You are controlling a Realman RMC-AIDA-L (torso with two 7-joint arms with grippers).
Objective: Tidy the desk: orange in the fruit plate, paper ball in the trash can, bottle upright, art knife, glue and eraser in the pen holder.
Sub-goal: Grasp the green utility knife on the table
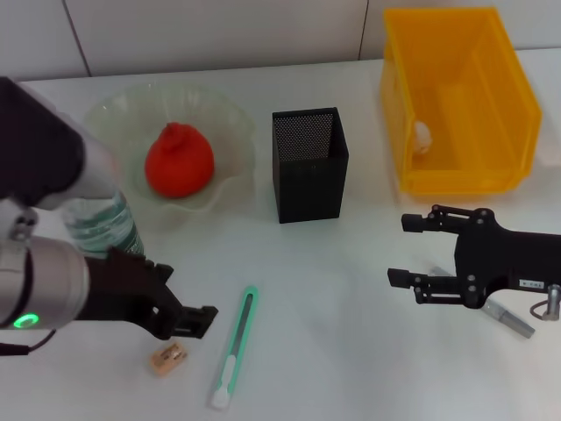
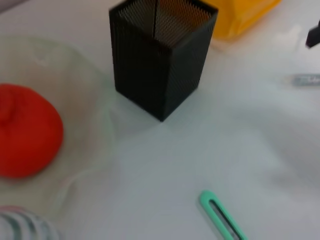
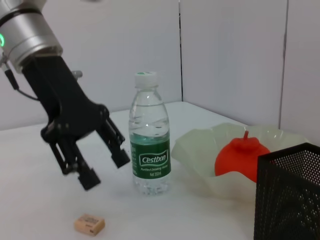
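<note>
Landmark: black mesh pen holder (image 1: 308,163), upright at mid surface (image 1: 351,333).

- Orange (image 1: 179,161): in the clear fruit plate (image 1: 223,123), left of the holder.
- Bottle (image 3: 149,134): upright, beside the plate.
- Art knife (image 1: 235,347): flat, in front of the holder.
- Eraser (image 1: 166,358): left of the knife.
- Glue (image 1: 507,316): front right, under the right claw (image 1: 405,249), jaws wide, empty.
- Left claw (image 3: 102,167): above the eraser, jaws wide, empty.
- Yellow trash can (image 1: 456,105): right of the holder, paper ball (image 1: 423,138) inside.
</note>
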